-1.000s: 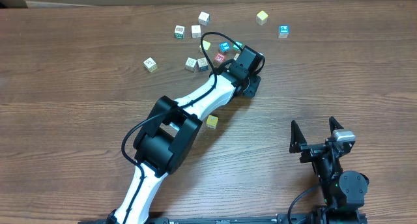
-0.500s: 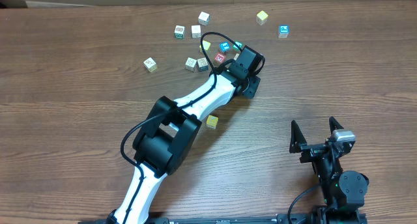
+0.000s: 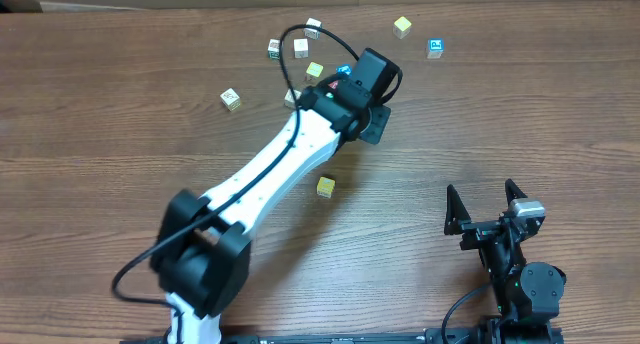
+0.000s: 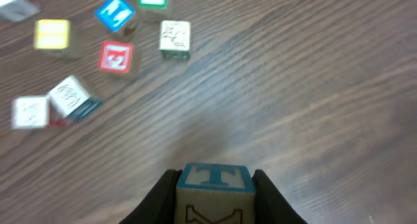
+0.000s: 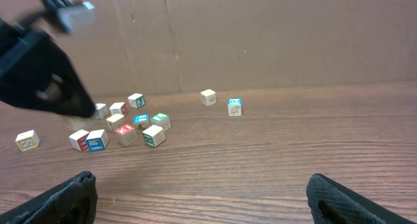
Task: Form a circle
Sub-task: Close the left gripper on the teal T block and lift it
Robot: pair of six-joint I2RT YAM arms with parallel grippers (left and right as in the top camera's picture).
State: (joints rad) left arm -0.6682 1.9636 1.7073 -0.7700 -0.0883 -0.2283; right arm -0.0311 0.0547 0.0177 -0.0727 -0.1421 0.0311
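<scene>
One cube [image 4: 215, 177], blue T on its top face, is clamped between the fingers of your left gripper [image 4: 215, 199]; its underside is clear of the table [image 3: 110, 124]. Your right gripper [image 3: 487, 206] sits at the near edge with its jaws spread wide and nothing in them, so leave it parked. The cluster [image 5: 125, 129] meant to become the circle lies at the far side of the table, largely hidden under the left arm from above. From the left wrist it shows ahead and to the left: a red-printed cube [image 4: 117, 56], a yellow cube [image 4: 52, 34] and two whitish cubes [image 4: 71, 96] lower down, lying close together, with a gap on the side facing you, as I read it. Aim the held cube at that gap. Travel with it lifted, come down straight rather than sliding in, and line the fingers up so neither one clips a neighbour. Let go only once it rests flat, then back straight up. The likeliest mistake is a sideways nudge that scatters the ring.
</scene>
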